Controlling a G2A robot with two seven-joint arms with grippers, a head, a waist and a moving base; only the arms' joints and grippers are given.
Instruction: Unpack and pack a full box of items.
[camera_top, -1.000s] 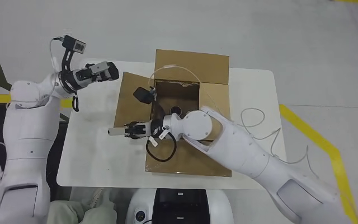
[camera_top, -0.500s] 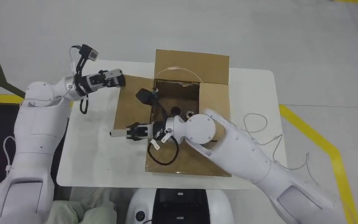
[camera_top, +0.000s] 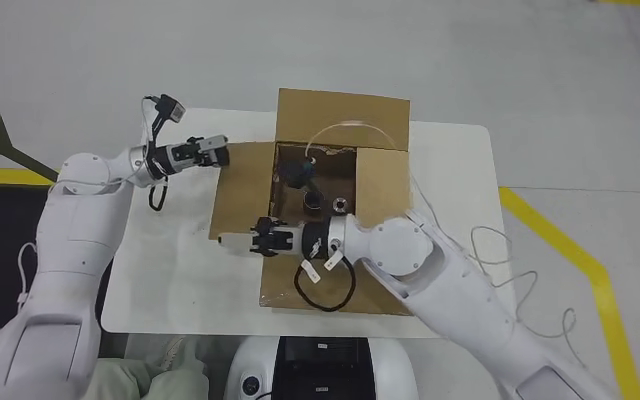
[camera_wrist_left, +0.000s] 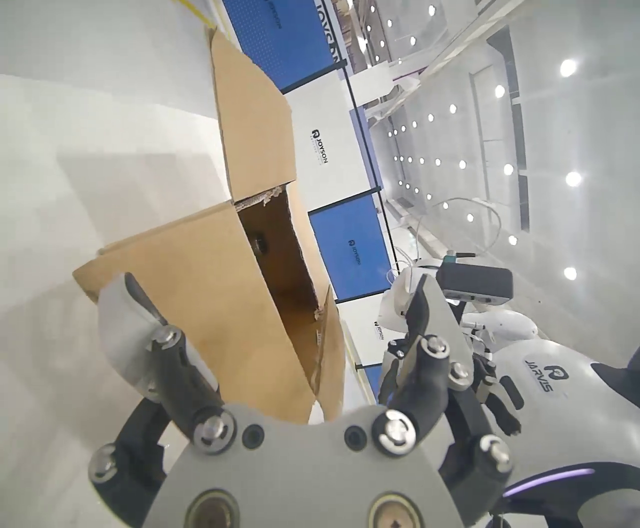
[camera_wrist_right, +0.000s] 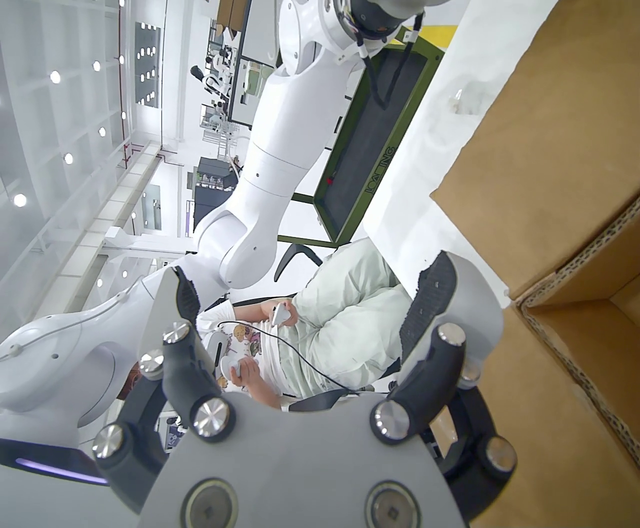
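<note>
Cardboard box (camera_top: 340, 118) open, dark items (camera_top: 313, 201) inside; left gripper (camera_wrist_left: 271, 290) and right gripper (camera_wrist_right: 307, 272) gape empty at its nine o'clock: unpacking seems unstarted.

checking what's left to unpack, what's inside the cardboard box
Inside the cardboard box a small dark round item lies on the shadowed floor. An arm's wrist camera covers part of the opening, so anything beneath it is hidden.

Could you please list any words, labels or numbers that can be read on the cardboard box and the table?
Cardboard box: no words, labels or numbers on the flaps and inner walls that show.
Table: none on its bare white top.
</note>
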